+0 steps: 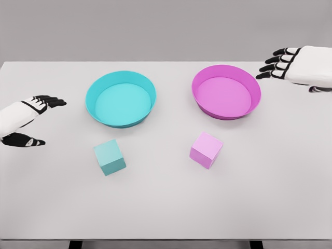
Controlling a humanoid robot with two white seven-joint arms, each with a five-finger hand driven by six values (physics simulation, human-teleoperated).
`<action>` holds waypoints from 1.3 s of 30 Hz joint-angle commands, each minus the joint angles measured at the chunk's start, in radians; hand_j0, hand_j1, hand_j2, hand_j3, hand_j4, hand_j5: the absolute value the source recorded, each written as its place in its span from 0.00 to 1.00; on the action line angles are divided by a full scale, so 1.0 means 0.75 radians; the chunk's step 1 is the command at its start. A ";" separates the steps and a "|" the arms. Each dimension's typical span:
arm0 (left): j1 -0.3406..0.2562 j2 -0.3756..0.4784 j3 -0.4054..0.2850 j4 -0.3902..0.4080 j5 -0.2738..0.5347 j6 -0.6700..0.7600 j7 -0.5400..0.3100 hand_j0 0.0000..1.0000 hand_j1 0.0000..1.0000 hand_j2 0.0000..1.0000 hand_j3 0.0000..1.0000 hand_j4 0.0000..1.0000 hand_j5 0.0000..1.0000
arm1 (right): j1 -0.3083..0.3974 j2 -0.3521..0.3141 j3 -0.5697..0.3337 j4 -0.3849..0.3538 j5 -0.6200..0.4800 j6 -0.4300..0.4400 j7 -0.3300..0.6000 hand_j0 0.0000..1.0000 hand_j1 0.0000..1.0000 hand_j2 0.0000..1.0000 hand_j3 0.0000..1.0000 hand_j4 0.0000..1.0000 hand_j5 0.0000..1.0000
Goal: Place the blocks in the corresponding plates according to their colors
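Observation:
A cyan plate (93,106) stands at the table's middle left, a magenta plate (253,101) at the middle right; both hold nothing. In front of the cyan plate lies a teal block (109,157). A pink block (206,149) lies in front of the magenta plate. My left hand (41,118) hovers at the left edge, left of the cyan plate, fingers spread and holding nothing. My right hand (274,63) is at the upper right, just right of the magenta plate's far rim, fingers extended and holding nothing.
The white table (166,207) spans the view, with its front edge near the bottom. A grey wall rises behind the far edge.

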 commanded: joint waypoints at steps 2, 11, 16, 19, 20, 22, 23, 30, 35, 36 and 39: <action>0.002 0.000 0.000 -0.003 0.008 0.002 -0.003 1.00 1.00 1.00 1.00 1.00 1.00 | -0.002 -0.002 -0.002 -0.003 -0.023 0.003 -0.001 1.00 1.00 1.00 1.00 1.00 1.00; -0.112 0.062 -0.010 -0.081 -0.048 0.002 -0.207 1.00 1.00 1.00 1.00 1.00 1.00 | -0.094 0.022 0.245 -0.071 -0.077 0.003 -0.001 1.00 1.00 1.00 1.00 1.00 1.00; -0.358 0.066 -0.200 -0.224 -0.031 0.002 -0.322 1.00 1.00 1.00 1.00 1.00 1.00 | -0.219 0.172 0.472 -0.073 -0.077 0.003 -0.001 1.00 1.00 1.00 1.00 1.00 1.00; -0.421 0.066 -0.284 -0.285 -0.007 0.002 -0.471 1.00 1.00 1.00 1.00 1.00 1.00 | -0.258 0.209 0.546 -0.073 -0.077 0.003 -0.001 1.00 1.00 1.00 1.00 1.00 1.00; -0.425 0.070 -0.286 -0.324 0.024 0.002 -0.523 1.00 1.00 1.00 1.00 1.00 1.00 | -0.260 0.213 0.558 -0.071 -0.077 0.003 -0.001 1.00 1.00 1.00 1.00 1.00 1.00; -0.442 0.090 -0.286 -0.327 0.046 0.002 -0.523 1.00 1.00 1.00 1.00 1.00 1.00 | -0.266 0.235 0.581 -0.071 -0.077 0.003 -0.001 1.00 1.00 1.00 1.00 1.00 1.00; -0.444 0.090 -0.288 -0.327 0.046 0.002 -0.523 1.00 1.00 1.00 1.00 1.00 1.00 | -0.276 0.248 0.599 -0.073 -0.077 0.003 -0.001 1.00 1.00 1.00 1.00 1.00 1.00; -0.450 0.086 -0.370 -0.327 0.048 0.002 -0.523 1.00 1.00 1.00 1.00 1.00 1.00 | -0.286 0.284 0.687 -0.071 -0.073 0.003 -0.001 1.00 1.00 1.00 1.00 1.00 1.00; -0.450 0.058 -0.423 -0.327 0.050 0.002 -0.523 1.00 1.00 1.00 1.00 1.00 1.00 | -0.290 0.315 0.730 -0.071 -0.071 0.003 -0.001 1.00 1.00 1.00 1.00 1.00 1.00; -0.450 0.047 -0.446 -0.327 0.048 0.002 -0.523 1.00 1.00 1.00 1.00 1.00 1.00 | -0.290 0.319 0.744 -0.069 -0.069 0.003 -0.001 1.00 1.00 1.00 1.00 1.00 1.00; -0.450 -0.006 -0.468 -0.327 0.038 0.002 -0.523 1.00 1.00 1.00 1.00 1.00 1.00 | -0.299 0.323 0.781 -0.060 -0.054 0.003 -0.001 1.00 1.00 1.00 1.00 1.00 1.00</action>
